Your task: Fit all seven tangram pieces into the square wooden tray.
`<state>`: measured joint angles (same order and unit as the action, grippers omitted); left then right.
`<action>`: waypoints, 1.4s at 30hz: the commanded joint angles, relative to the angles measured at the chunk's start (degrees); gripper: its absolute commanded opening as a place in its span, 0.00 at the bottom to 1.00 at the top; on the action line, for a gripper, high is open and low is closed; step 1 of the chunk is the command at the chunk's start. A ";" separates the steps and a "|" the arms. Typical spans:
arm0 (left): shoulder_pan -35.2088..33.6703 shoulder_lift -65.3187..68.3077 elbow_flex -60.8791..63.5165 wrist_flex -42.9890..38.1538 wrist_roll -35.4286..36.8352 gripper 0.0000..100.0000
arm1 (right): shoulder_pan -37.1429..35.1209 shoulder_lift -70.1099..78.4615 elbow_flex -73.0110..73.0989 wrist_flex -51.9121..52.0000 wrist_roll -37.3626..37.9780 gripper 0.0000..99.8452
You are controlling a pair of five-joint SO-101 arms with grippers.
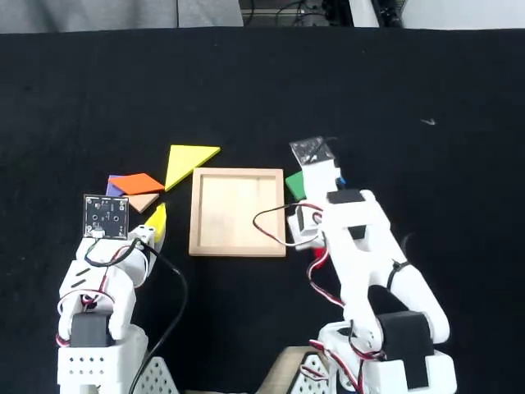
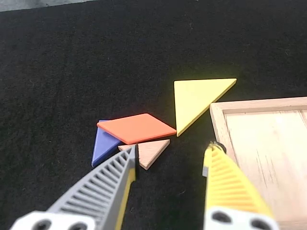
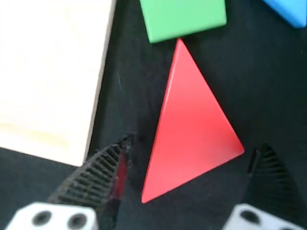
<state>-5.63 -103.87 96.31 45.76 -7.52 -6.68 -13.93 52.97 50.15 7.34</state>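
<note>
the right pincer (image 3: 194, 146) is spread wide, a finger on either side of the red triangle (image 3: 192, 124), which lies flat on the black table (image 1: 426, 82) just right of the wooden tray (image 1: 195, 212). the green piece (image 3: 184, 17) sits just beyond it. left of the tray the left pincer (image 2: 173, 149) is only partly open, with the tan triangle (image 2: 149, 152) at its grey finger (image 2: 115, 177).

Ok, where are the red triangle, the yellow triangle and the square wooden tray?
Red triangle piece (image 3: 192, 124), right wrist view, middle of its flat face.
Yellow triangle piece (image 2: 196, 98), left wrist view, middle of its flat face.
Square wooden tray (image 1: 194, 213), high view, on its raised side rim.
</note>
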 commanded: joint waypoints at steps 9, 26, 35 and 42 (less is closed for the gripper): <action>-0.48 -0.18 1.10 0.09 -0.26 0.23 | 0.18 6.90 -6.11 1.67 -0.70 0.36; -0.31 -0.18 1.10 0.00 -0.26 0.23 | 3.69 19.12 -17.01 8.62 -0.79 0.36; -0.31 -0.18 1.10 -0.18 -0.26 0.23 | 3.69 19.12 -17.10 8.35 -0.79 0.23; -0.48 -0.18 1.10 -0.09 -0.26 0.23 | 3.87 19.12 -20.35 10.29 -0.70 0.21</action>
<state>-5.63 -103.87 96.31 45.76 -7.52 -3.25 4.97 35.82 59.38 6.99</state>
